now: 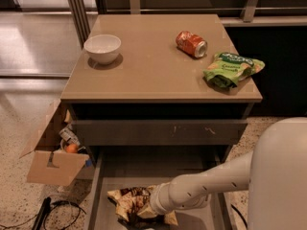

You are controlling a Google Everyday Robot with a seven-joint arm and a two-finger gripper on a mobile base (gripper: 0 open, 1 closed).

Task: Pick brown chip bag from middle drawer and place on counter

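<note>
The brown chip bag (128, 201) lies crumpled in the open middle drawer (144, 174) at the bottom of the camera view. My white arm reaches from the lower right down into the drawer. The gripper (146, 211) is at the bag's right side, its end buried against the bag. The tan counter (158, 68) tops the grey cabinet above the drawer.
On the counter stand a white bowl (102, 48) at the left, a tipped orange can (191, 43) and a green chip bag (231, 69) at the right. A closed scratched drawer front (158, 131) sits above the open drawer. An open cardboard box (53, 150) sits on the floor at left.
</note>
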